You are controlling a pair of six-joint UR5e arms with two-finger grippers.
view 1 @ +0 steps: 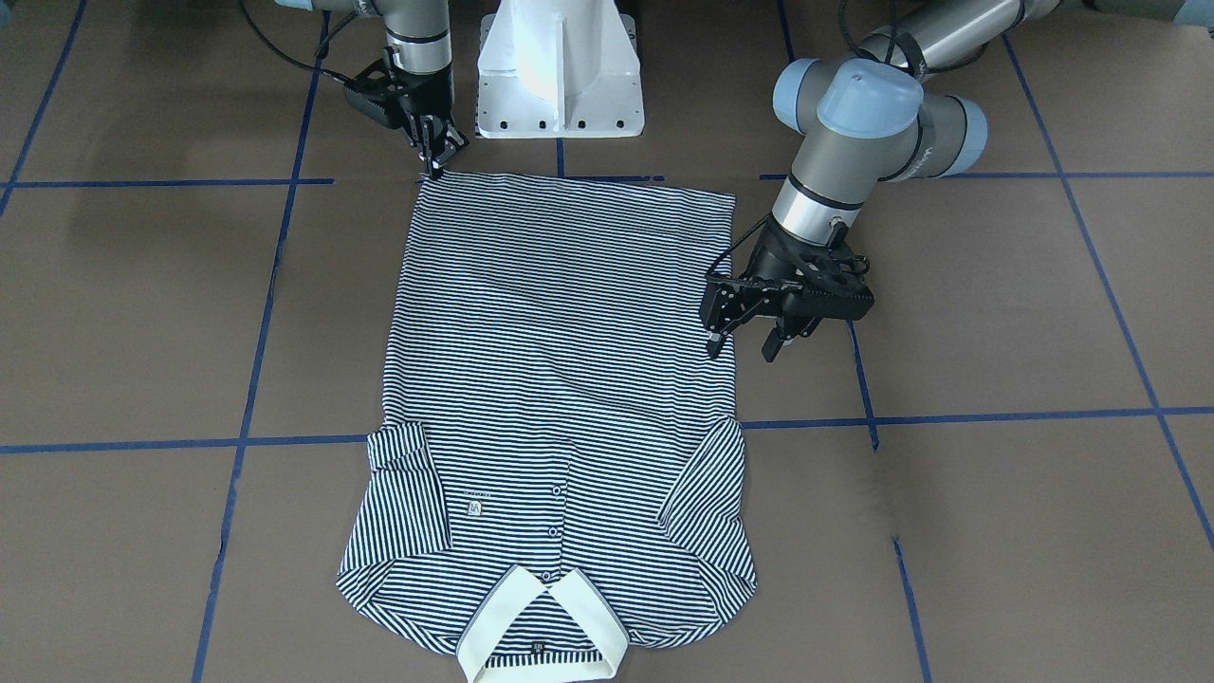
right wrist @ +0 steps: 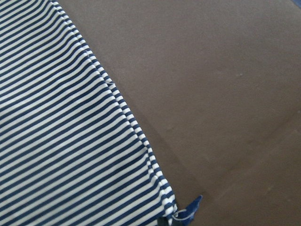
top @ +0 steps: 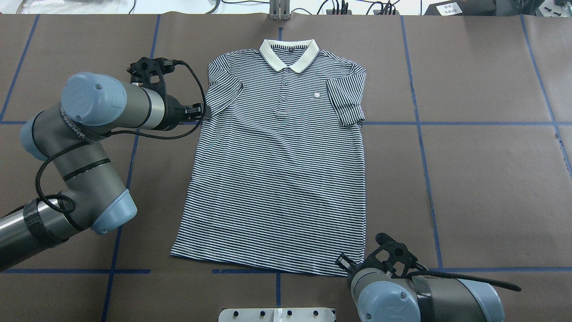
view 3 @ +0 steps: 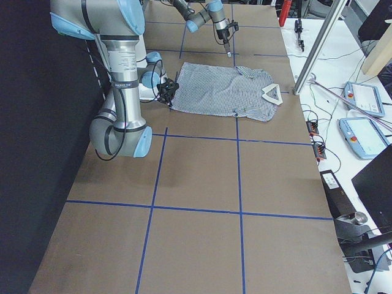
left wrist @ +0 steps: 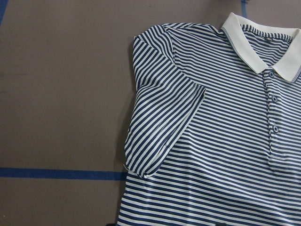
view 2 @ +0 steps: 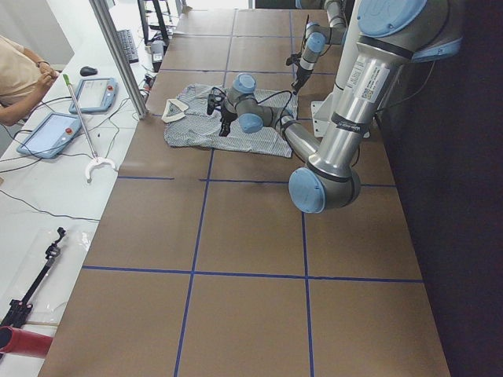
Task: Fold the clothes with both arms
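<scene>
One striped polo shirt point(view 1: 560, 360) lies flat and face-up on the brown table point(view 1: 996, 313), with its buttons and cream collar point(view 1: 588, 612) showing. The collar is at the edge far from the robot, and the hem sits just in front of the white pedestal point(view 1: 560, 76). Both short sleeves are folded inward over the chest. The left gripper point(view 1: 743, 347) hangs at the shirt's side edge on its own side, between hem and sleeve. Its fingers are spread, one above the striped cloth and the other above bare table. The right gripper point(view 1: 434, 159) points down at the hem corner on its side, with its tip at the cloth. Its fingers look close together, but I cannot tell whether they pinch the fabric. Blue tape lines point(view 1: 996, 415) cross the table.
</scene>
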